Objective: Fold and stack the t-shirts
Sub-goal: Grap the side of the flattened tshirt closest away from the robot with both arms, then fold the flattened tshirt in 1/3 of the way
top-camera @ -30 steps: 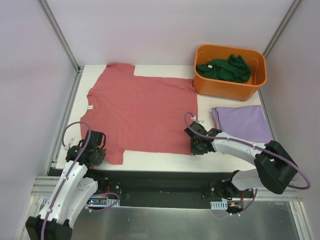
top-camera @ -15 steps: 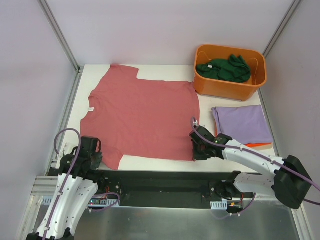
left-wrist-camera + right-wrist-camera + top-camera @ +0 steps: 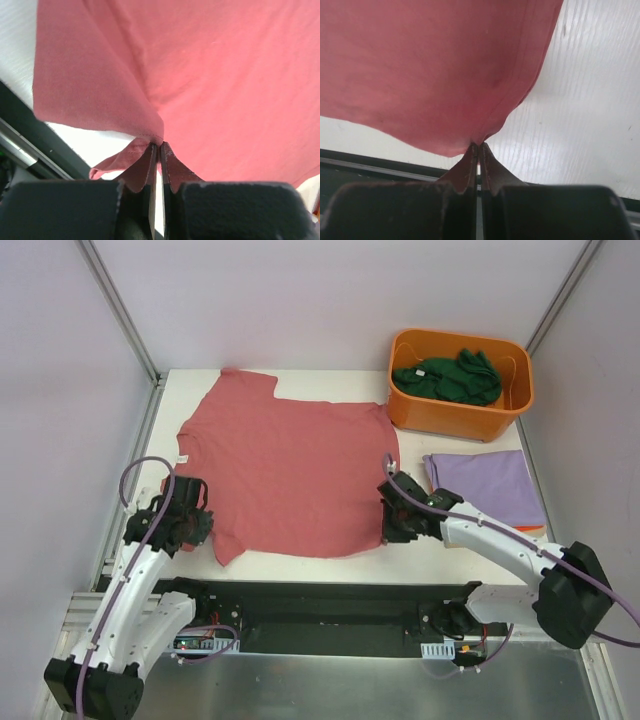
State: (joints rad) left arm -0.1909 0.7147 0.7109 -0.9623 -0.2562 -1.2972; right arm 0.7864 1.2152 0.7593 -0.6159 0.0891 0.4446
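With both near corners pinched, the red-pink t-shirt (image 3: 290,465) lies spread across the table (image 3: 310,568); left gripper (image 3: 188,523) clamped on the near left corner, right gripper (image 3: 397,524) clenched on the near right one, cloth tented at each pinch; first fold looks barely begun. Next move, I'd judge: carry both corners toward the far edge together and level, so the edges land square. Lavender t-shirt (image 3: 483,485) lies folded at right; dark green t-shirt (image 3: 447,378) waits in the orange tub (image 3: 440,415).

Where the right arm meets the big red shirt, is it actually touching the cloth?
Touching. The right wrist view shows the right fingers closed tight on a pinched edge of the red t-shirt.
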